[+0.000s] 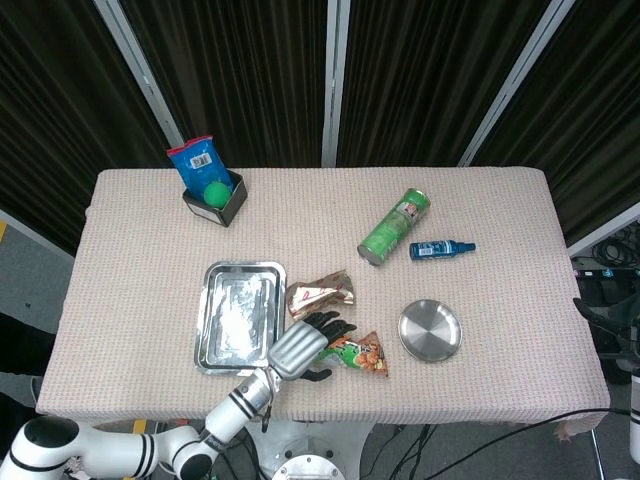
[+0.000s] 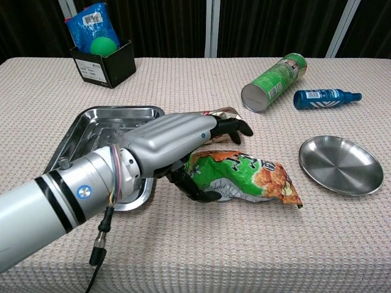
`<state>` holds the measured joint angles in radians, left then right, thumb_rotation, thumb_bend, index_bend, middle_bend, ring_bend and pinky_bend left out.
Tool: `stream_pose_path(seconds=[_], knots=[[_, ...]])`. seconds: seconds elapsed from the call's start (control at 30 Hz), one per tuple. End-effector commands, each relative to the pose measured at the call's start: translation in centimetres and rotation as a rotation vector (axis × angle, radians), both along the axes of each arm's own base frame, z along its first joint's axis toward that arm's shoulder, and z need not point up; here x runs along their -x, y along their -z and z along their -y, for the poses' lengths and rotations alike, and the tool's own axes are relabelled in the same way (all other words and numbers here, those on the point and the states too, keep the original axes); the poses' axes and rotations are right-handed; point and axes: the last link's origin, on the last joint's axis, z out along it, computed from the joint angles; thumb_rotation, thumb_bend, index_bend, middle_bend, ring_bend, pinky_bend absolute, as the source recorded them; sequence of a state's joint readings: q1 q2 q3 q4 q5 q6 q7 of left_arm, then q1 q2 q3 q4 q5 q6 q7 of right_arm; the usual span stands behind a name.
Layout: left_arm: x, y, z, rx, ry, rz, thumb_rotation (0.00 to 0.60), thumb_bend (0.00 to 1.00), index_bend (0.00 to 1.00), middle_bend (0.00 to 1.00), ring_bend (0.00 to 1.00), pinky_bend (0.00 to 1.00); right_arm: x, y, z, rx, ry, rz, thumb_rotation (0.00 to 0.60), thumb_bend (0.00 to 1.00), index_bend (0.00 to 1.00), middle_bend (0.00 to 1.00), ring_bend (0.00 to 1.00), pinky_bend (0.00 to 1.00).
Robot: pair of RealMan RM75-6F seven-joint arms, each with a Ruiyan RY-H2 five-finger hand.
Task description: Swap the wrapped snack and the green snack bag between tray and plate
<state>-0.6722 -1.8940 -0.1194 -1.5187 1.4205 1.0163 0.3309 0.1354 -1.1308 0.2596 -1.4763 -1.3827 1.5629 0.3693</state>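
The green snack bag (image 1: 358,353) (image 2: 247,180) lies flat on the table between the steel tray (image 1: 240,315) (image 2: 116,113) and the round steel plate (image 1: 430,330) (image 2: 340,165). My left hand (image 1: 305,343) (image 2: 183,143) hovers over the bag's left end with its fingers stretched out and spread; the thumb curls at the bag's edge. The gold-and-red wrapped snack (image 1: 320,293) (image 2: 225,112) lies on the table just right of the tray, mostly hidden behind my hand in the chest view. The tray and plate hold nothing. Only a dark sliver of my right hand (image 1: 592,312) shows at the far right edge.
A green cylindrical can (image 1: 393,228) (image 2: 272,82) lies on its side at the back right, with a blue bottle (image 1: 441,248) (image 2: 327,97) beside it. A black box (image 1: 213,200) (image 2: 104,64) holding a green ball and a blue packet stands at the back left.
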Motion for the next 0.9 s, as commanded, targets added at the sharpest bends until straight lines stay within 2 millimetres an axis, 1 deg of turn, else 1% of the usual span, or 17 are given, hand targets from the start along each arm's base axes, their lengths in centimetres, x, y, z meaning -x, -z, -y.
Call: stream_pose_path(seconds=[0.03, 0.17, 0.2, 0.27, 0.37, 0.43, 0.5, 0.6, 0.7, 0.8, 0.9], knots=[[0.5, -1.4, 0.0, -0.017, -0.006, 0.0, 0.6, 0.15, 0.12, 0.15, 0.08, 0.19, -0.1, 0.1, 0.0, -0.003, -0.002, 0.001, 0.6, 0.0, 0.0, 0.0, 0.0, 0.0], [0.9, -4.4, -1.4, -0.085, -0.038, 0.013, 0.6, 0.15, 0.13, 0.15, 0.08, 0.19, -0.3, 0.1, 0.1, -0.001, -0.004, 0.0, 0.6, 0.0, 0.0, 0.0, 0.0, 0.0], [1.0, -5.4, -2.0, -0.113, -0.051, 0.02, 0.6, 0.15, 0.13, 0.15, 0.08, 0.19, -0.3, 0.1, 0.1, 0.0, -0.004, 0.001, 0.6, 0.0, 0.0, 0.0, 0.0, 0.0], [1.2, -6.7, -3.2, -0.162, -0.075, 0.023, 0.6, 0.15, 0.13, 0.16, 0.08, 0.19, -0.4, 0.1, 0.2, 0.001, -0.004, 0.003, 0.6, 0.0, 0.0, 0.0, 0.0, 0.0], [1.4, -7.2, -4.6, -0.172, -0.126, 0.037, 0.6, 0.15, 0.13, 0.16, 0.08, 0.19, -0.6, 0.2, 0.2, -0.001, -0.007, 0.006, 0.6, 0.0, 0.0, 0.0, 0.0, 0.0], [1.5, -6.6, -5.5, -0.16, -0.159, 0.04, 0.6, 0.15, 0.13, 0.16, 0.08, 0.19, -0.7, 0.2, 0.2, -0.002, -0.008, 0.006, 0.6, 0.0, 0.0, 0.0, 0.0, 0.0], [1.3, -5.6, -6.1, -0.131, -0.18, 0.044, 0.6, 0.14, 0.13, 0.17, 0.08, 0.19, -0.8, 0.2, 0.1, -0.002, -0.007, 0.004, 0.6, 0.0, 0.0, 0.0, 0.0, 0.0], [0.5, -3.8, -6.1, -0.063, -0.182, 0.059, 0.6, 0.12, 0.13, 0.17, 0.08, 0.19, -0.6, 0.2, 0.2, -0.004, 0.005, 0.002, 0.6, 0.0, 0.0, 0.0, 0.0, 0.0], [-0.4, -2.0, -6.3, -0.047, -0.161, 0.048, 0.6, 0.09, 0.13, 0.17, 0.08, 0.19, -0.3, 0.1, 0.2, -0.006, 0.017, 0.006, 0.6, 0.0, 0.0, 0.0, 0.0, 0.0], [-1.2, -0.7, -6.8, -0.052, -0.16, 0.038, 0.6, 0.09, 0.13, 0.19, 0.08, 0.19, 0.0, 0.1, 0.0, -0.009, 0.026, 0.01, 0.6, 0.0, 0.0, 0.0, 0.0, 0.0], [-1.7, 0.1, -7.2, -0.079, -0.166, 0.027, 0.6, 0.09, 0.14, 0.21, 0.1, 0.19, 0.5, 0.2, -0.1, -0.014, 0.037, 0.01, 0.6, 0.0, 0.0, 0.0, 0.0, 0.0]])
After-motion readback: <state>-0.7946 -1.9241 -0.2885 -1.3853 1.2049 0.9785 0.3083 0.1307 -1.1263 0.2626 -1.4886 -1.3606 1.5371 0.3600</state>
